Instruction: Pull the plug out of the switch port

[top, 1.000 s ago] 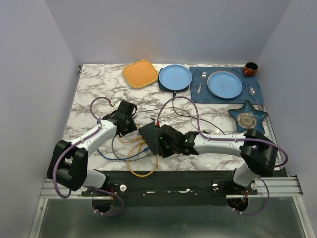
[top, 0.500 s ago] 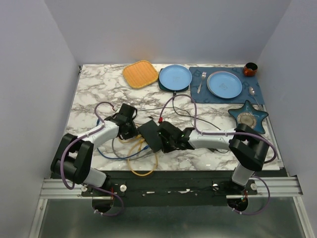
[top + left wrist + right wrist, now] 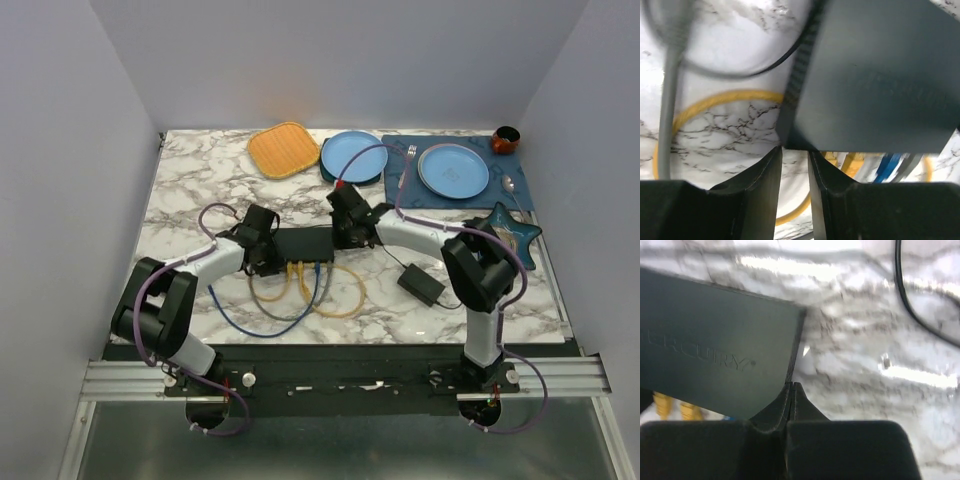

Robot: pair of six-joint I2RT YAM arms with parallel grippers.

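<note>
My left claw (image 3: pixel 795 152), narrowly spread, sits at a corner of the switch (image 3: pixel 875 75). My right claw (image 3: pixel 791 386), pressed together, lies beside another corner.

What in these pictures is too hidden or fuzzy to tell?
- Top view: the switch ports, too small to count.
- Left wrist view: the plugs, blurred and half behind the left gripper.
- Right wrist view: the plugs, cut off by the right gripper.

the switch (image 3: pixel 715 365) has a smooth matt black casing with embossed lettering. the table (image 3: pixel 190 190) looks like polished white marble, grey-veined and reflective. at 12 o'clock from the switch the mat (image 3: pixel 284 149) looks woven; at 1 o'clock the plate (image 3: pixel 354 156) is glossy blue.
</note>
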